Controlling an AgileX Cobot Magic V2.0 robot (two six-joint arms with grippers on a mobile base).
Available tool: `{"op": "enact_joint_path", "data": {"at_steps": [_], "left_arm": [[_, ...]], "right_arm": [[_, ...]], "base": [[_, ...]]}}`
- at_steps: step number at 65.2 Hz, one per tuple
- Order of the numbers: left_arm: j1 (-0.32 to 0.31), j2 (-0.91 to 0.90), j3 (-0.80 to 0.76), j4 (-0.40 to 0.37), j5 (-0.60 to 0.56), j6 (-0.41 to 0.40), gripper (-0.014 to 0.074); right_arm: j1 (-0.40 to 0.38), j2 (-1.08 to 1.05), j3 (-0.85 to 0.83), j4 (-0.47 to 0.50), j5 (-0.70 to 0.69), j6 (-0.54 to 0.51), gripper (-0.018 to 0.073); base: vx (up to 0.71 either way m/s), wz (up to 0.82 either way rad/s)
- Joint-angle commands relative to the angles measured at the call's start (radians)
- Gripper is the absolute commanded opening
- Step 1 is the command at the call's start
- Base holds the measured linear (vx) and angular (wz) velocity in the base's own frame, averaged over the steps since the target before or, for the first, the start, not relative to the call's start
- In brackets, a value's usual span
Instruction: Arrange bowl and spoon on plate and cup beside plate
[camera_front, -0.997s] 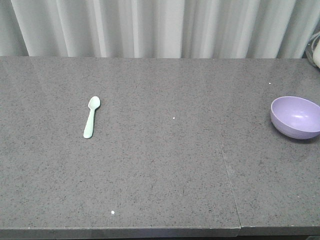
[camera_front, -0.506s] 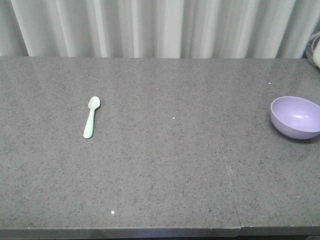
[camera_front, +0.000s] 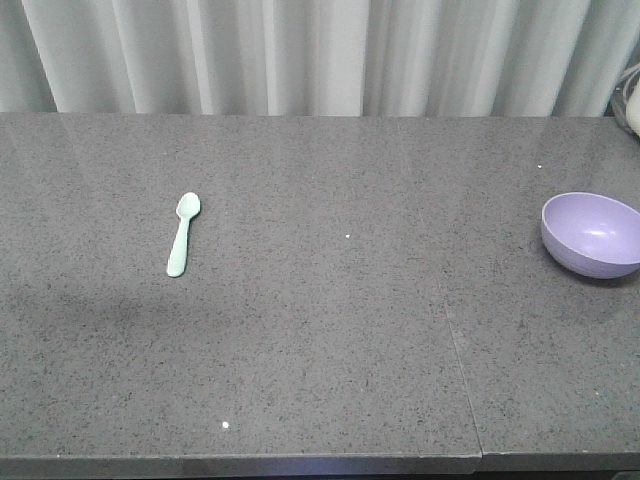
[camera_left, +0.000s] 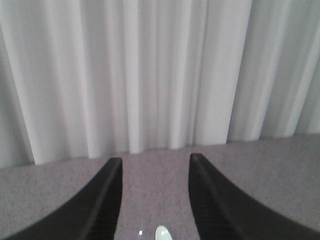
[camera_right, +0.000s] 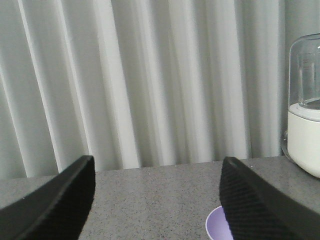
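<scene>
Left wrist: spoon (camera_left: 162, 233) between spread left gripper (camera_left: 156, 162) jaws, bottom edge.

Grey speckled counter (camera_front: 320, 350) (seamed at right) carries the spoon (camera_front: 182, 235) and, well apart, the bowl (camera_front: 590, 235).

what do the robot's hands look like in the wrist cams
Both the left hand and right hand show two matte black, tapering fingers. The left's inner faces are ribbed; the right's have a fine knurled texture. No cables or markings are visible.
</scene>
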Motion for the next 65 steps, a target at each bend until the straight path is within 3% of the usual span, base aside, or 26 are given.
{"op": "enact_joint_path", "data": {"at_steps": [1, 15, 37, 65], "left_arm": [[-0.006, 0.089, -0.115, -0.003, 0.050, 0.012, 0.0387], [-0.006, 0.332, -0.252, -0.026, 0.157, 0.013, 0.0505], [-0.013, 0.587, -0.270, -0.061, 0.205, 0.015, 0.0507], [-0.032, 0.711, -0.275, -0.061, 0.213, 0.015, 0.0507]], "right_arm": [[0.003, 0.020, -0.029, 0.005, -0.056, -0.003, 0.0517], [0.003, 0.020, -0.029, 0.005, -0.050, -0.003, 0.0517], [0.003, 0.020, -0.029, -0.002, -0.029, -0.003, 0.0517], [0.003, 0.020, -0.029, -0.002, -0.022, -0.004, 0.0517]], "base": [[0.00, 0.00], [0.00, 0.00], [0.00, 0.00], [0.00, 0.00]]}}
